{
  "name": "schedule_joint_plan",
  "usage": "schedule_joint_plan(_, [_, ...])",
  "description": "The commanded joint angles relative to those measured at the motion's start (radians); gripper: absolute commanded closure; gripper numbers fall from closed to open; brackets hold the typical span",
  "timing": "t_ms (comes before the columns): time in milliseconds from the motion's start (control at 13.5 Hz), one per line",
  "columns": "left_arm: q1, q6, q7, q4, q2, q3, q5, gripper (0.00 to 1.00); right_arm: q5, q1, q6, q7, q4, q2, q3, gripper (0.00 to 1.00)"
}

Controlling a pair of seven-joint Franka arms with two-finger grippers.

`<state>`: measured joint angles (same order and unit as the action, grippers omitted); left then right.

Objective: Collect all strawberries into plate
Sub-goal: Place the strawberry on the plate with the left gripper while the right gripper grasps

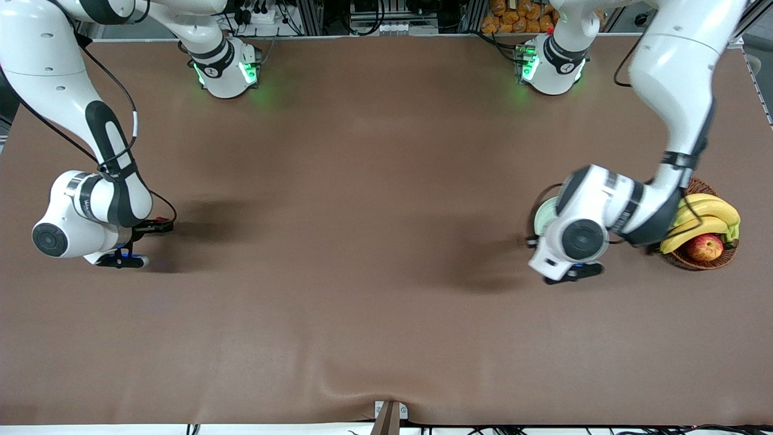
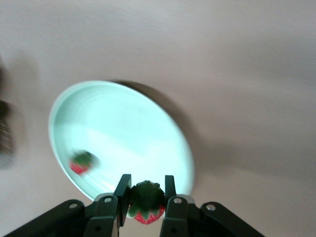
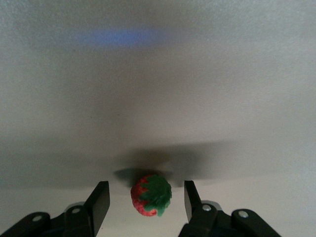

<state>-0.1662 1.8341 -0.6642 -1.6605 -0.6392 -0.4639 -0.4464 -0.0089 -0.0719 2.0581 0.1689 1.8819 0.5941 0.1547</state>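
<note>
Left gripper [image 2: 145,197] pinches a berry [image 2: 146,202] over the plate [image 2: 163,123], lower centre, probably to drop it. Right gripper [image 3: 146,197] open, straddling our last berry [image 3: 151,195].

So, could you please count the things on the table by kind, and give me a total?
Strawberries: 3 (one in the plate, one held between the left gripper's fingers, one on the table between the right gripper's open fingers)
Plate: 1
Basket: 1
Bananas: 1 bunch
Apple: 1
Total: 7

High front overview; two close downward wrist views.
</note>
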Motion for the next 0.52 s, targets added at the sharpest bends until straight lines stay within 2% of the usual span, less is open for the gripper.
schedule_joint_plan(0, [-0.062, 0.055, 0.038, -0.03, -0.022, -0.016, -0.037, 1.0, -0.023, -0.017, 0.0, 0.033, 0.008, -0.004, -0.017, 0.57])
schedule_joint_plan(74, [-0.076, 0.088, 0.054, -0.048, -0.023, -0.016, -0.037, 0.75, -0.022, -0.017, 0.0, 0.04, 0.006, -0.005, -0.017, 0.69])
schedule_joint_plan(148, [-0.09, 0.114, 0.081, -0.056, -0.023, -0.016, -0.037, 0.21, -0.022, -0.017, -0.001, 0.04, 0.006, -0.005, -0.017, 0.81])
schedule_joint_plan(223, [-0.101, 0.117, 0.087, -0.056, -0.02, -0.018, -0.032, 0.0, -0.02, -0.016, -0.001, 0.04, 0.006, -0.005, -0.017, 0.89])
schedule_joint_plan(297, [-0.102, 0.116, 0.089, -0.054, -0.011, -0.019, -0.02, 0.0, -0.02, -0.016, -0.001, 0.04, 0.005, -0.008, -0.021, 0.95])
schedule_joint_plan(445, [-0.102, 0.108, 0.089, -0.053, 0.019, -0.024, -0.015, 0.0, -0.006, -0.009, -0.003, 0.031, -0.03, -0.029, -0.052, 0.97])
